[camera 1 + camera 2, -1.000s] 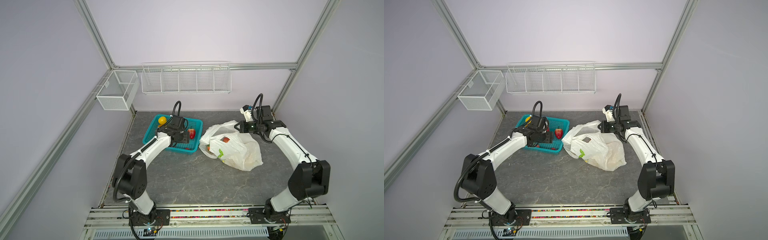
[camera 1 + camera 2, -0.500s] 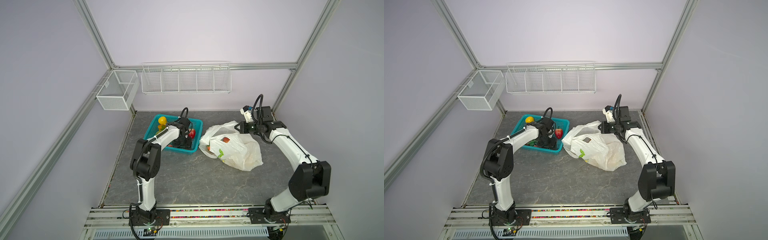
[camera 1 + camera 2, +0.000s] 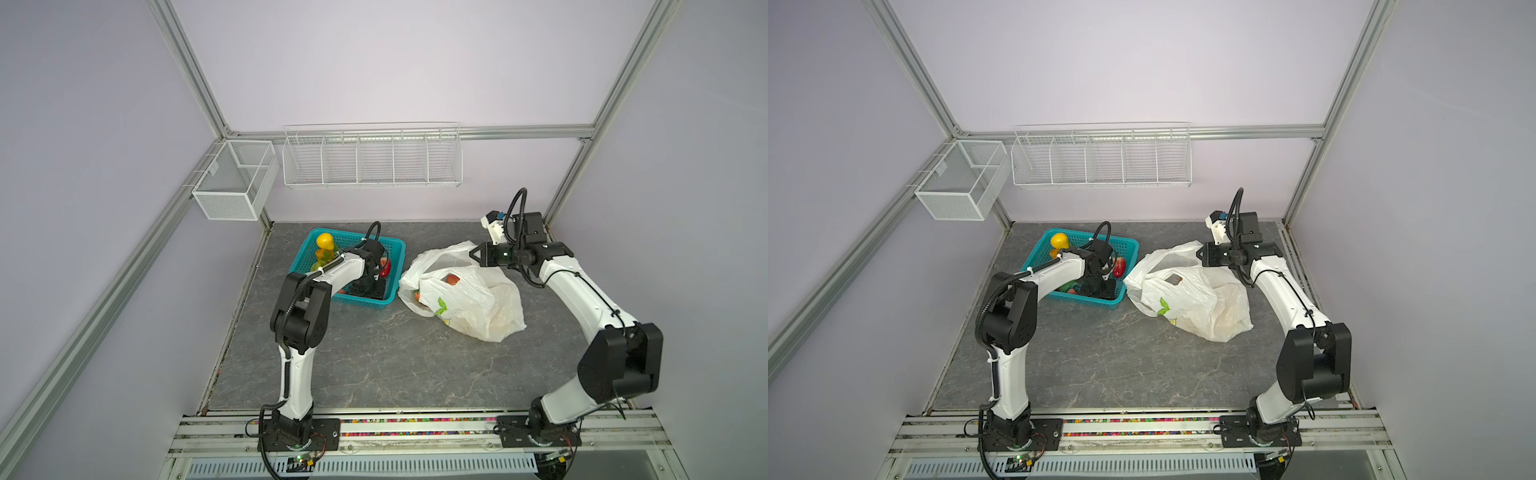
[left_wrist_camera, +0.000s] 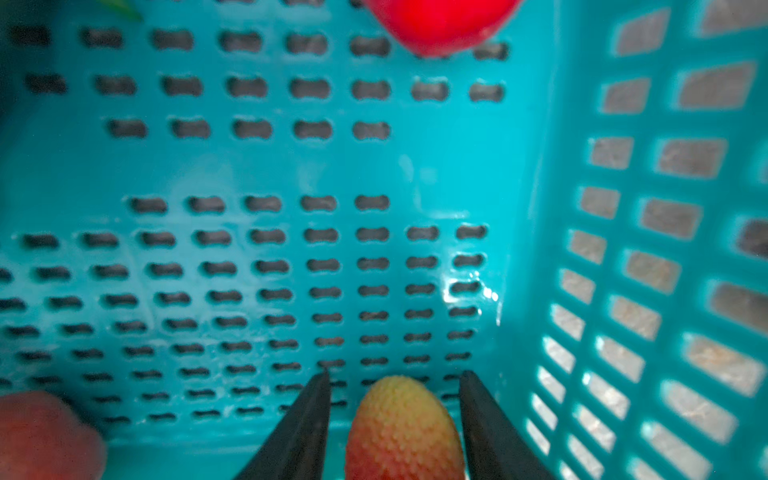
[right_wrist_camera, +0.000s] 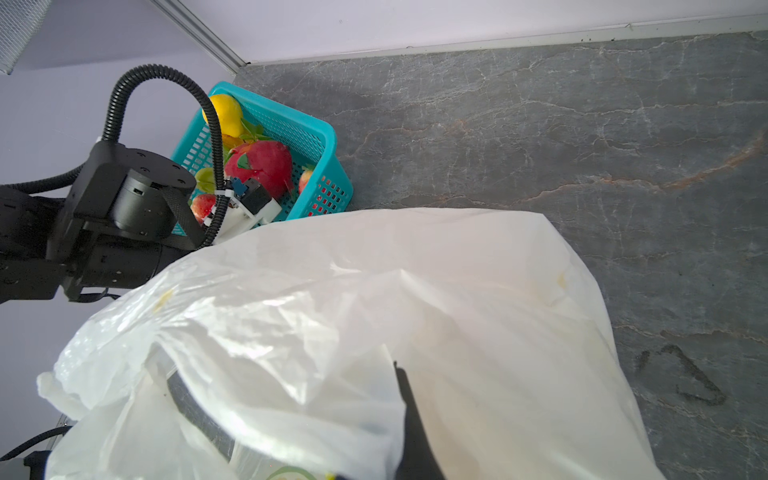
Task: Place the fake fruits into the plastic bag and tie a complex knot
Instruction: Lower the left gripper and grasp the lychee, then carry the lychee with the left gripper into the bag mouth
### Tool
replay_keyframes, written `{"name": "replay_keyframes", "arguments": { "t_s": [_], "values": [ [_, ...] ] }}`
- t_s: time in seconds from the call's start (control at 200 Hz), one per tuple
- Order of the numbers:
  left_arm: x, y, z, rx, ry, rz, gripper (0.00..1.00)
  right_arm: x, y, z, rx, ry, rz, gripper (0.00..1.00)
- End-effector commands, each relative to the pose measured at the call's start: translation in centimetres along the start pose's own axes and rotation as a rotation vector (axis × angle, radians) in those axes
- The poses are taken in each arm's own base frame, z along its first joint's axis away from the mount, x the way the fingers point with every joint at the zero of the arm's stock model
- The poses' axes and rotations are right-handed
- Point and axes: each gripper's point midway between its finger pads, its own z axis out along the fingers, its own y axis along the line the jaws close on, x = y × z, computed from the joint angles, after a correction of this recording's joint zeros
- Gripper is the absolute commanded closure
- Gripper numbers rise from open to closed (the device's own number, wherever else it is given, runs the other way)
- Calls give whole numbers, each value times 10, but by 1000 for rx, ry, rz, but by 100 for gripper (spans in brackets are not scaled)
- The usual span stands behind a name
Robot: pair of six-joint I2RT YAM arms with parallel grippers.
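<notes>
**newbie_42:** So where were the arms at?

**rigwatcher:** The left gripper point(image 4: 395, 375) was down inside the teal plastic lattice basket point(image 3: 398, 274). Its jaws stood apart on either side of a bumpy yellow-and-red fake fruit point(image 4: 403, 432) on the basket's floor, close to a side wall (a sliver of teal showed beside one finger, so not clamped).

**newbie_42:** And the bag?

**rigwatcher:** The thin white plastic bag with the green leaf print point(image 3: 469, 307) lay slumped just beside the basket on the grey stone-look tabletop point(image 3: 374, 365). A red apple point(image 3: 452, 279) showed through it. The right gripper point(image 3: 473, 254) was pinched shut on the bag's rim, on the side away from the basket. A round yellow fruit point(image 3: 325, 240) sat in the basket corner farthest from the bag.
</notes>
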Motion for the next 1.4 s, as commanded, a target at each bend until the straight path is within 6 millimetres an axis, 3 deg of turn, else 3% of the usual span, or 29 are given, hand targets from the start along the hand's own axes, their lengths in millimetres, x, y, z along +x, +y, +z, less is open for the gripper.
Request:
{"name": "replay_keyframes", "arguments": {
  "t_s": [0.0, 0.275, 0.56, 0.745, 0.885, 1.055, 1.255, 1.395],
  "values": [
    [7, -4, 6, 9, 30, 0, 59, 0, 2, -4, -1, -17, -17, 93],
    [-7, 0, -27, -23, -84, -19, 70, 0, 1, -5, 3, -15, -17, 93],
    [-20, 6, -81, -52, -245, -52, 72, 1, 1, -4, 5, -13, -16, 93],
    [-6, 3, -125, -4, -383, -78, 73, 1, 0, -3, 7, -10, -15, 93],
    [28, -30, -143, 137, -484, 11, 74, 0, -2, -2, 13, -10, -14, 93],
    [52, -93, -156, 367, -619, 146, 77, -2, -3, -2, 19, -12, -14, 93],
    [27, -154, -165, 479, -698, 234, 77, -2, 0, -5, 18, -13, -16, 93],
    [-3, -167, -163, 502, -768, 191, 77, -1, 2, -9, 20, -17, -21, 93]
  ]
}}
